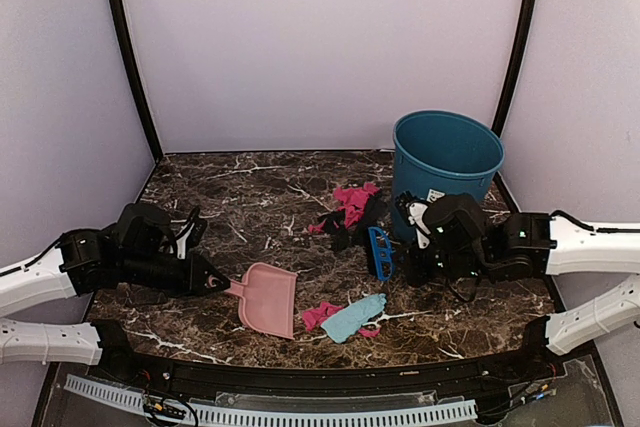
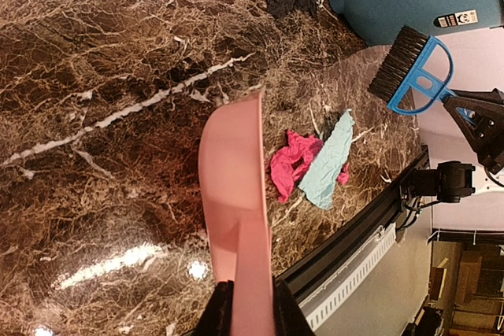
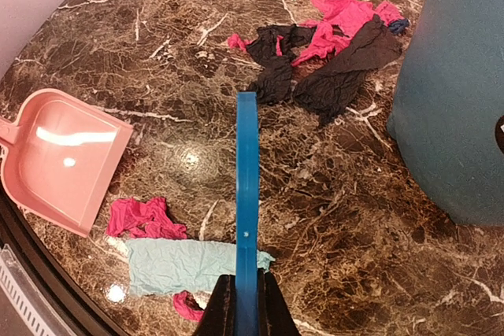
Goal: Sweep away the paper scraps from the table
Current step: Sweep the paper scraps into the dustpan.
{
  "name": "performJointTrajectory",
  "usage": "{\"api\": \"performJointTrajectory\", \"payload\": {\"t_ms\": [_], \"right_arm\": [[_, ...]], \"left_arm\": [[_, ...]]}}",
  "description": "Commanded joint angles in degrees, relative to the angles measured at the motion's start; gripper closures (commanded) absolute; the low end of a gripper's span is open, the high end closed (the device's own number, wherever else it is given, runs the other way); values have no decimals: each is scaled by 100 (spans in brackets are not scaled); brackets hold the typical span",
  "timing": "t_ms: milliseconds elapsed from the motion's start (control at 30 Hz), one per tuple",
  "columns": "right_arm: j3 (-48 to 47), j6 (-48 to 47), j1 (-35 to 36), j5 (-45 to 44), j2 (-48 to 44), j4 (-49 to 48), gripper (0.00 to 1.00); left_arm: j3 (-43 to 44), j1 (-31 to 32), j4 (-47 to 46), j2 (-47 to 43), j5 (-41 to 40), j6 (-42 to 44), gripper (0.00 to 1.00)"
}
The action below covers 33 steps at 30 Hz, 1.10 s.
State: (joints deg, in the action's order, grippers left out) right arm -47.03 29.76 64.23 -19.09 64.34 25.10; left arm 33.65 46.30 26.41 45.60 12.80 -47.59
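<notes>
There's the left gripper clamped on the dustpan, right gripper clamped on the brush; scraps look light, flimsy, so sweep, don't pinch.

This was a robot test cell in a lab: a marble-pattern tabletop was boxed in by plain pale walls and black corner posts, a left arm and right arm were bolted at its near edge, and a slotted cable duct ran along the front

Glossy veined marble-look table, crinkled matt paper scraps, smooth shiny pink plastic dustpan
</notes>
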Motion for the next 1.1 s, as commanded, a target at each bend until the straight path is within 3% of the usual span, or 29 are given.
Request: {"api": "performJointTrajectory", "payload": {"t_ms": [0, 267, 633, 1067], "right_arm": [[62, 232, 78, -283, 53, 124, 100], [100, 457, 210, -252, 285, 317, 100], [-50, 1315, 530, -73, 339, 1758, 100], [-602, 1637, 547, -244, -188, 2811, 100]], "left_arm": [[-118, 18, -102, -76, 75, -44, 100], [-187, 20, -295, 155, 86, -144, 100], [-42, 15, -414, 661, 82, -207, 100], [-41, 18, -436, 724, 95, -169, 100]]}}
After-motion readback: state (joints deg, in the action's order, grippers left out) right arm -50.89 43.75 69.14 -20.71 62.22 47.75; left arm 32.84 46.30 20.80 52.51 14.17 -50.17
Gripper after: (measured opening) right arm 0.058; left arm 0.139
